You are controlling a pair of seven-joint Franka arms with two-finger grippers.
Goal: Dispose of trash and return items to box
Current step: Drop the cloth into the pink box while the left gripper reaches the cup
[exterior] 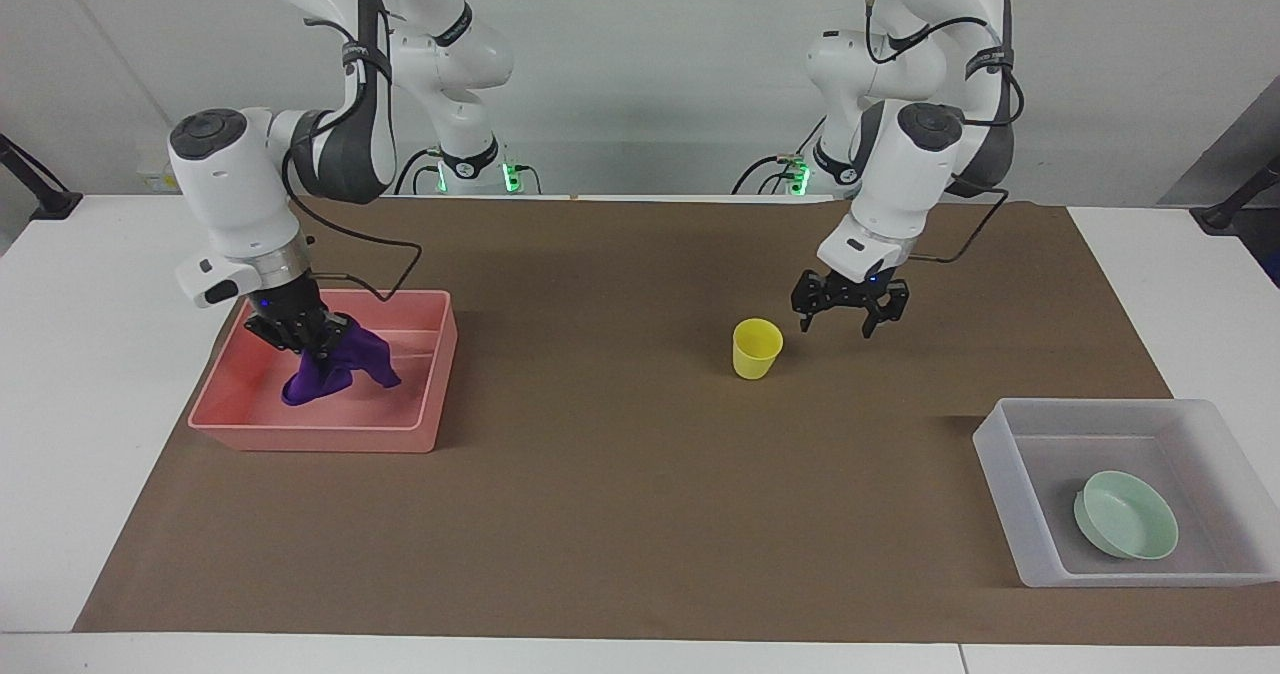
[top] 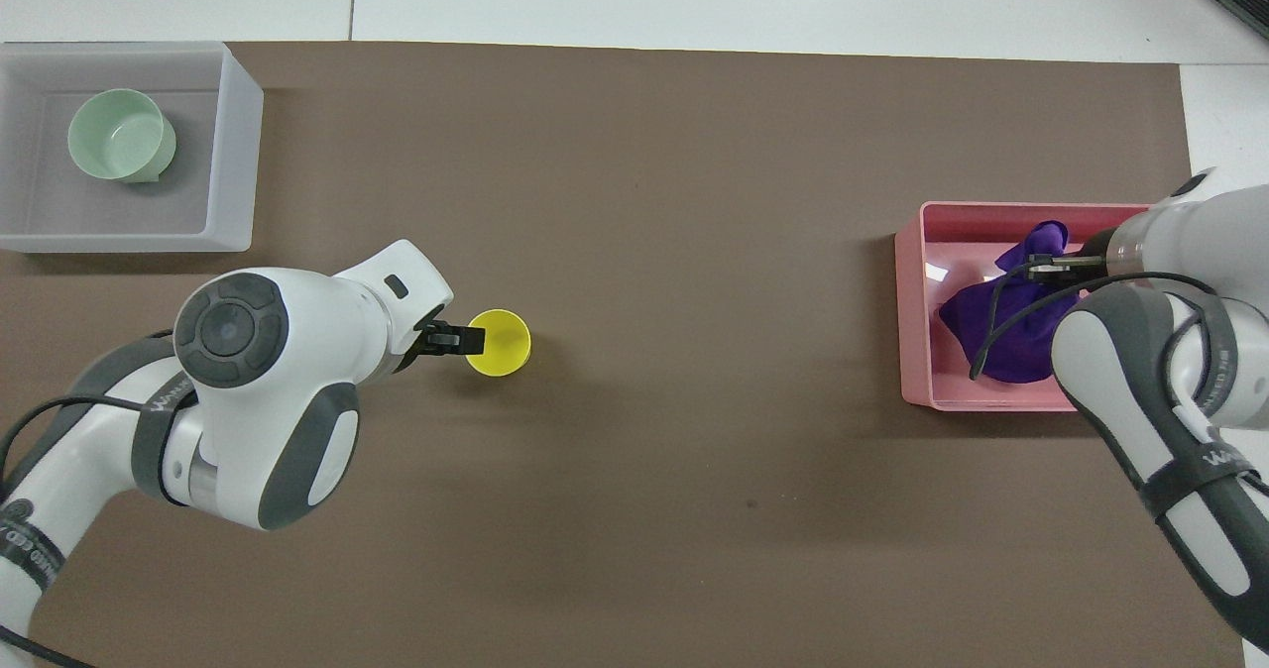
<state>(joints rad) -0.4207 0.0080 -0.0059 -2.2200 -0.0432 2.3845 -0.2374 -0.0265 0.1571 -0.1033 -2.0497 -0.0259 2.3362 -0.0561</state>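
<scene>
While the right tool (exterior: 318, 347) grips the purple cloth (exterior: 335, 371) in the pink tray (exterior: 425, 394), left tool (exterior: 850, 315) — wide open, empty — beside the yellow cup (exterior: 757, 348).

left gripper (exterior: 849, 311) hangs low toward table centre, fingers spread, wrist tilted down. right gripper (exterior: 312, 339) lowered at right arm's end, fingers clamped, forearm angled down.

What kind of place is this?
Probably a robotics lab: two white robot arms work at a table covered with a brown mat, sorting a yellow cup and purple cloth into plastic trays.
</scene>
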